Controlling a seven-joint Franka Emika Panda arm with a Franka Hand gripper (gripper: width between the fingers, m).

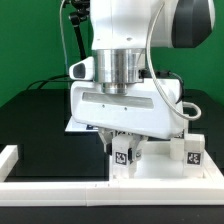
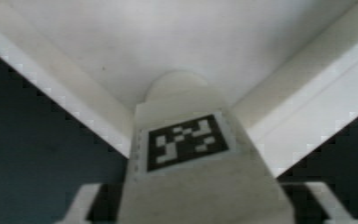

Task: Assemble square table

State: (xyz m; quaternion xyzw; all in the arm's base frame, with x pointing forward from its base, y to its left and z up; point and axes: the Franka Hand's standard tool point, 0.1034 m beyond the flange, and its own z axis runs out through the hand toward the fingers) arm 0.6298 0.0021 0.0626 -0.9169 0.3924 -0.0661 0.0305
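Note:
My gripper (image 1: 122,146) points straight down and is shut on a white leg block (image 1: 122,157) with a black-and-white tag, held upright over the near left part of the white square table slab (image 1: 155,168). In the wrist view the same leg block (image 2: 188,150) fills the space between my fingers (image 2: 83,204), and a corner of the slab (image 2: 87,50) lies beyond it. I cannot tell whether the leg touches the slab. A second tagged leg block (image 1: 192,154) stands upright on the slab at the exterior view's right.
The long white border rail (image 1: 60,195) runs along the front edge of the black table and turns up at the exterior view's left (image 1: 10,158). A sliver of the marker board (image 1: 71,126) shows behind the arm. Cables hang behind the arm.

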